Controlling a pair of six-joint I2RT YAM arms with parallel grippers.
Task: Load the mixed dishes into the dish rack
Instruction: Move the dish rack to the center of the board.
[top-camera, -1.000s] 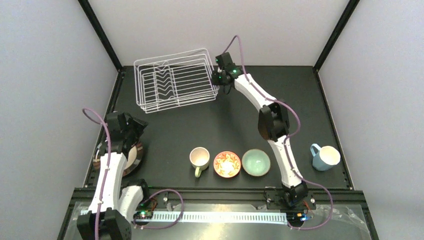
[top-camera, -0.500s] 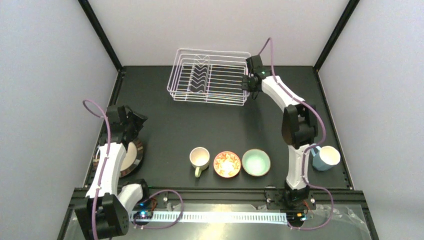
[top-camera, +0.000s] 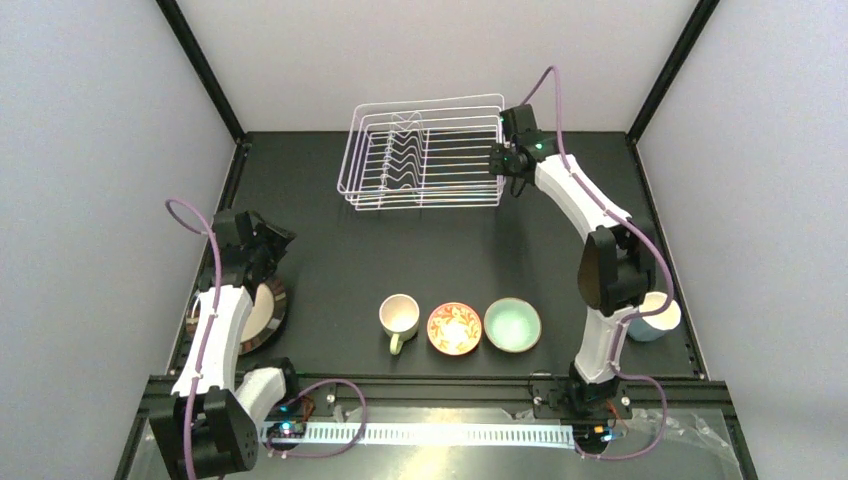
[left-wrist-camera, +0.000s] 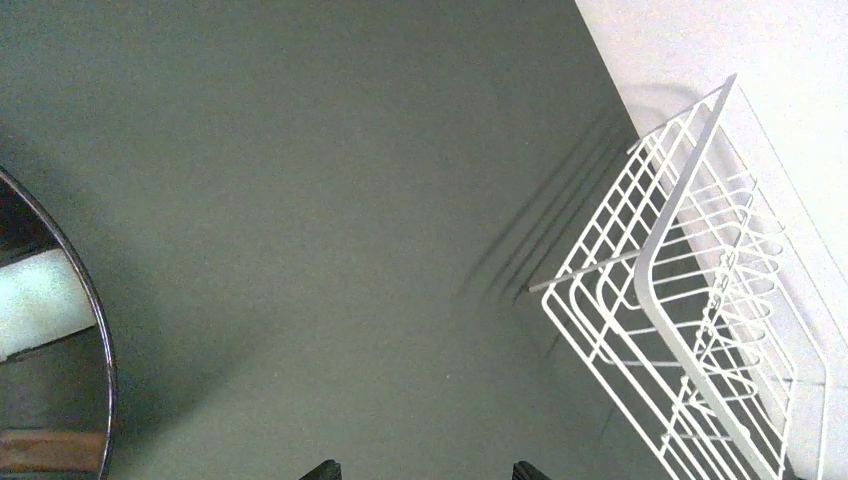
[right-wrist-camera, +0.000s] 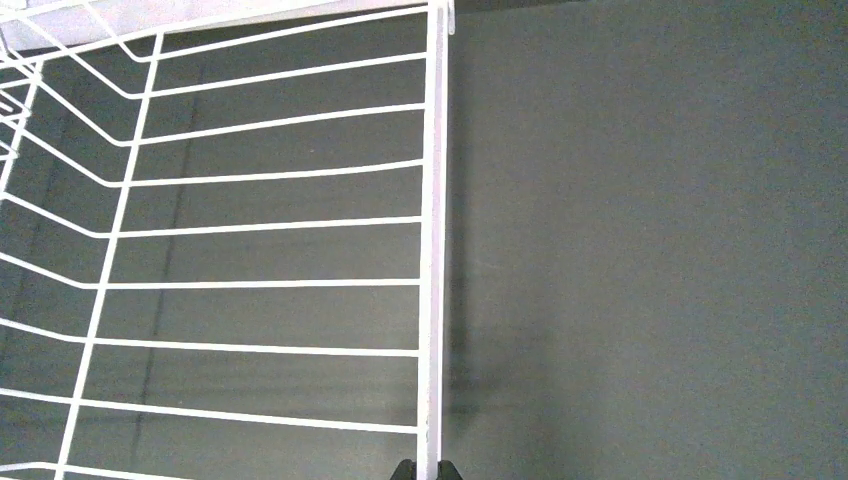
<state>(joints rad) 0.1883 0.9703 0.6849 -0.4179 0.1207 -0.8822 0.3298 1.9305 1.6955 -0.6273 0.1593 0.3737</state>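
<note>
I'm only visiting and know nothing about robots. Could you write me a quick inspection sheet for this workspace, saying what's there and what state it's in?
Surface: black matte table.
Job's things: white wire rack at the far side, no dishes in it. A cream mug, red-orange bowl and mint bowl sit in a row near the front. The blue mug is partly hidden by the right arm. The dark-rimmed plate is partly under the left arm.
Clutter: nothing seen.
Claws: right claw shut on the rack's right rim; left claw open, holding nothing.
Cables: purple cables run along both arms.
Surroundings: grey walls, black corner posts.
</note>
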